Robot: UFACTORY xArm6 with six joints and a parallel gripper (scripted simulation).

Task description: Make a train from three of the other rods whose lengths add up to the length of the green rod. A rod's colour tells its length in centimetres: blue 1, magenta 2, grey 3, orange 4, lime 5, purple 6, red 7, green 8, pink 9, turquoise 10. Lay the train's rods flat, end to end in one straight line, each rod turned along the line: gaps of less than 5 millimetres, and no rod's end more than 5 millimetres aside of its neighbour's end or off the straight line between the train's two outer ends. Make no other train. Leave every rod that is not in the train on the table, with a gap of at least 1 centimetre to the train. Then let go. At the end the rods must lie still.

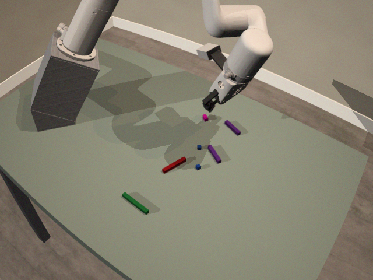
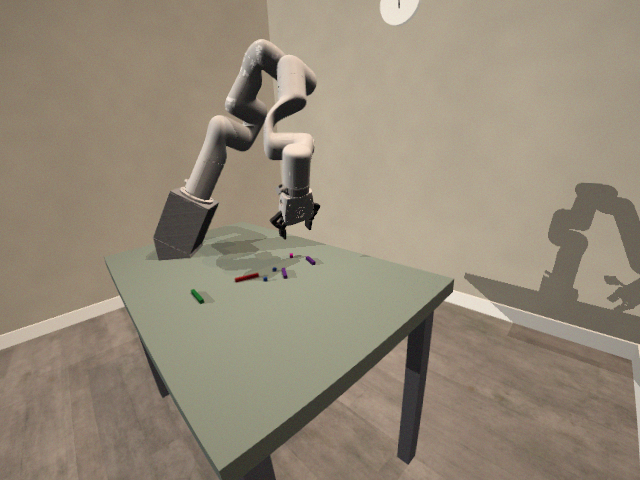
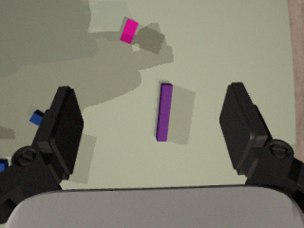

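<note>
My gripper [image 1: 209,105] [image 2: 296,232] [image 3: 151,103] is open and empty, above the table. In the wrist view the far purple rod [image 3: 164,112] [image 1: 232,128] [image 2: 310,260] lies between and below the fingers. A magenta rod [image 1: 205,117] [image 2: 291,255] [image 3: 129,31] lies near it. A second purple rod [image 1: 214,154] [image 2: 284,272] lies nearer the middle. Two blue rods lie beside it, one [image 1: 199,147] [image 2: 274,269] [image 3: 36,118] farther back, one [image 1: 197,167] [image 2: 265,279] [image 3: 3,165] nearer the front. The green rod [image 1: 135,203] [image 2: 196,296] lies apart. All the rods lie separate.
A red rod [image 1: 174,164] [image 2: 246,277] lies between the green rod and the blue rods. The arm's base block [image 1: 64,87] [image 2: 184,227] stands at the table's far left. The arm's shadow falls over the table [image 1: 256,210] [image 2: 289,335] around the magenta and blue rods.
</note>
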